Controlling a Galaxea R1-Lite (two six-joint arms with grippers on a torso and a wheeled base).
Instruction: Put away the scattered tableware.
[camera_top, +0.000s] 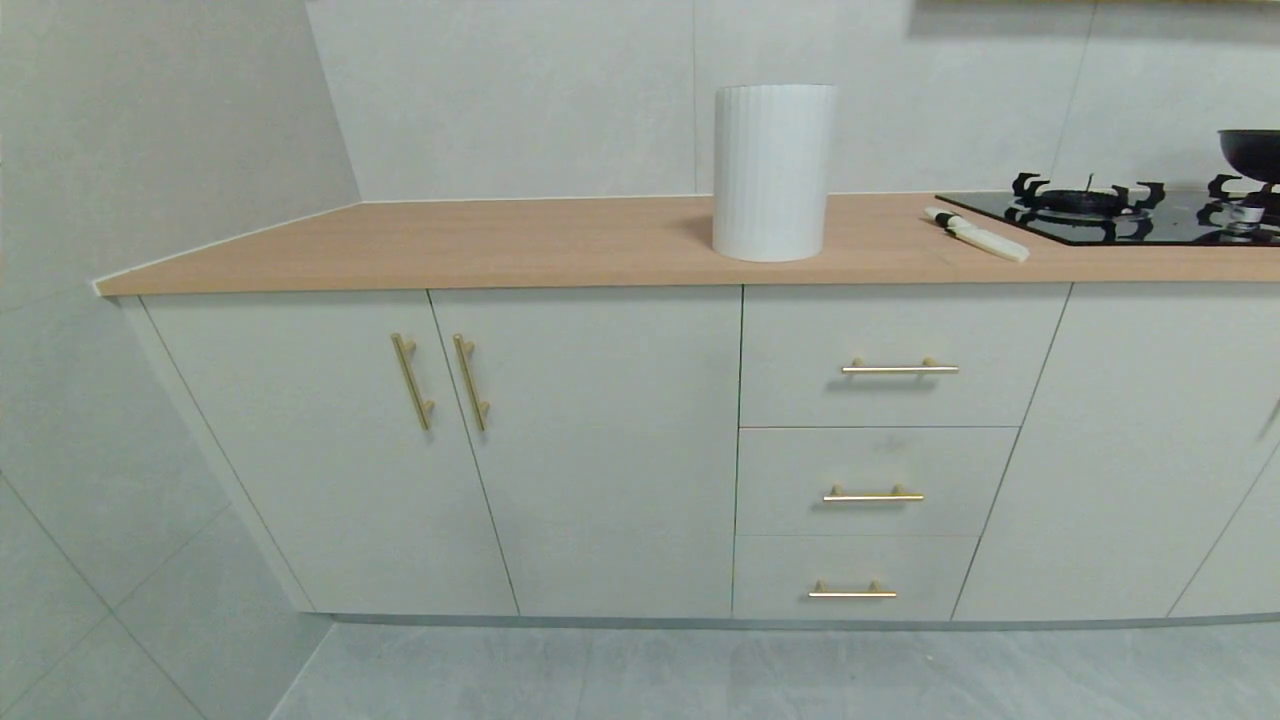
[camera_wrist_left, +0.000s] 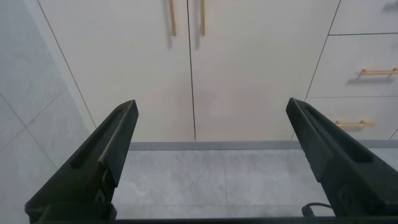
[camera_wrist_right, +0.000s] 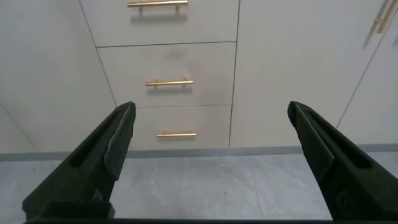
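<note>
A pale utensil with a dark band (camera_top: 975, 234) lies on the wooden countertop (camera_top: 500, 245) just left of the stove. A tall white ribbed container (camera_top: 773, 172) stands upright on the counter to the utensil's left. My left gripper (camera_wrist_left: 211, 112) is open, held low in front of the double cabinet doors (camera_wrist_left: 186, 62) above the floor. My right gripper (camera_wrist_right: 211, 115) is open too, facing the stack of three drawers (camera_wrist_right: 168, 68). Nothing is between either pair of fingers.
A black gas stove (camera_top: 1130, 212) with a dark pan (camera_top: 1250, 152) sits at the counter's right end. Below are double doors with gold handles (camera_top: 440, 382) and three drawers with gold handles (camera_top: 898, 368). A wall (camera_top: 150, 130) closes the left side. Grey tile floor (camera_top: 700, 670) lies in front.
</note>
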